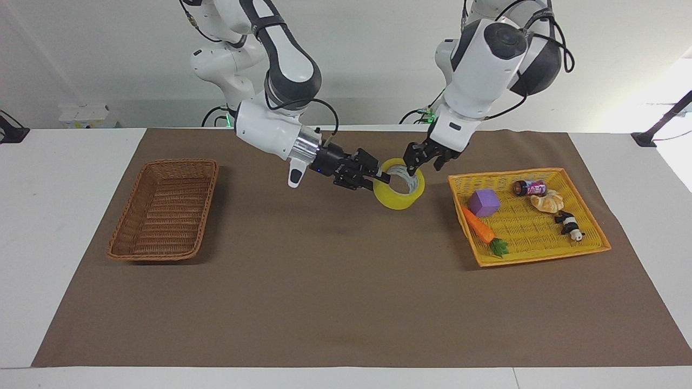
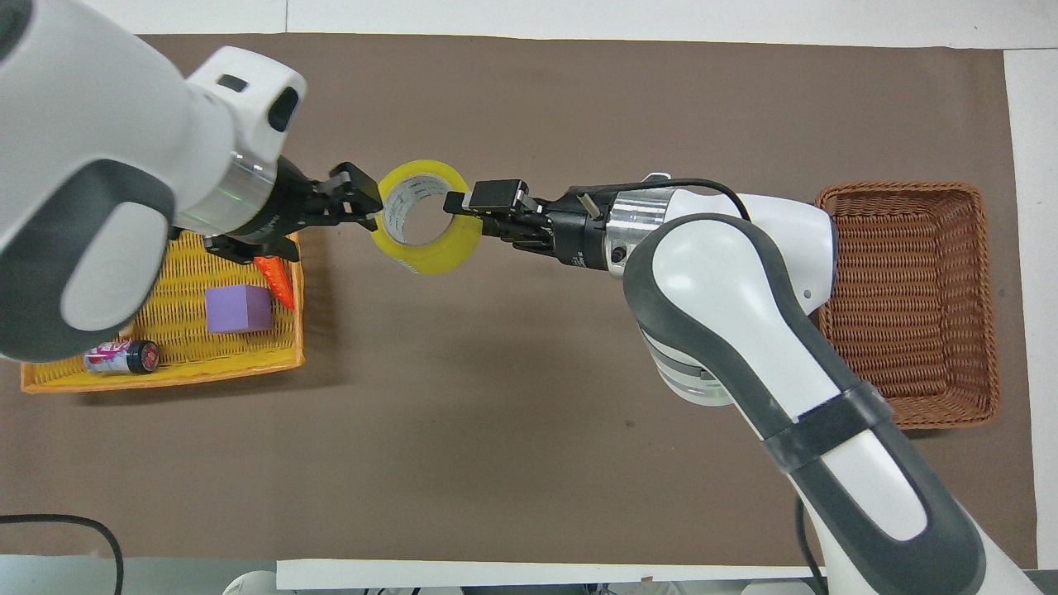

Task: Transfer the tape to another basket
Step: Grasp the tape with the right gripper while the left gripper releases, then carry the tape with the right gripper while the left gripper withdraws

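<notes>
Facing view, reading across the brown mat (image 1: 324,281). At 9 o'clock lies the basket (image 1: 162,210), a rectangular brown wicker weave with low sloping sides. Toward 12 o'clock the right gripper (image 1: 383,176) is clamped on the wall of the tape (image 1: 397,199) at the ring's 9 o'clock, holding it in the air over the mat, between basket and tray. The tape is a wide, glossy, translucent yellow roll with a pale core. It has no long axis, and its opening faces upward, slightly tilted. At the ring's 1 o'clock the left gripper (image 1: 420,163) hangs with fingers spread, clear of the roll. At 3 o'clock sits a yellow woven tray (image 1: 540,254) holding a purple cube (image 1: 483,202), carrot (image 1: 479,227), can (image 1: 530,188), croissant (image 1: 547,202) and panda (image 1: 569,224).
</notes>
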{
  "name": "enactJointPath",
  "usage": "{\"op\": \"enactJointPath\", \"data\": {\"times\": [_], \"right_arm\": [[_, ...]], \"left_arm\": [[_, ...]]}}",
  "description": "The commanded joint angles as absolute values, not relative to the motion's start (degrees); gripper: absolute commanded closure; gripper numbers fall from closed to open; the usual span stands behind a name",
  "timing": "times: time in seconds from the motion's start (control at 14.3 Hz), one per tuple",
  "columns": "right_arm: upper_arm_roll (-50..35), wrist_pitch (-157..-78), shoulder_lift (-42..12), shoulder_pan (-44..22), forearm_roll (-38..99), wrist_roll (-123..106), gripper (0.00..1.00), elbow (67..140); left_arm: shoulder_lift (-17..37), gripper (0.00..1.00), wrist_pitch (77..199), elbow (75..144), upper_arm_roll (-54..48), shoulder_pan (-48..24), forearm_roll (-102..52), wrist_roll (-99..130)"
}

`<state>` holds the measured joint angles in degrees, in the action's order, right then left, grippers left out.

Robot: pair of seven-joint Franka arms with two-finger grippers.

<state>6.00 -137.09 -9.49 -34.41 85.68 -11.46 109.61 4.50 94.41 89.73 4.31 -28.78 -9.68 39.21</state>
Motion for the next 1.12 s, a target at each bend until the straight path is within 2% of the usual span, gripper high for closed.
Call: {"op": "enactJointPath", "data": {"times": [0.0,0.21,0.42,0.7,1.05], "right_arm": [[6.24,-133.35,-8.97,-31.4,84.39,-11.25,1.0,109.34],[6.33,-125.45,-8.35,-24.37,77.36,-11.78,1.0,109.34],[6.33,-116.23,-7.56,-14.71,72.26,-14.75,1.0,109.07],[6.42,-101.89,-7.47,2.16,63.91,-22.4,1.0,108.11],[6.42,-91.94,-7.12,20.01,46.45,-35.39,1.0,108.01]], "left_arm": [[1.77,0.0,89.65,87.8,9.82,-24.8,-9.93,35.01],[1.32,0.0,88.24,87.98,14.32,-19.35,-5.3,24.3],[1.06,0.0,88.15,88.85,14.68,-12.15,-3.08,11.98],[0.26,0.0,88.42,90.35,14.77,-11.51,-3.08,11.95],[0.35,0.0,88.94,90.35,14.85,-10.55,-2.99,11.87]]}}
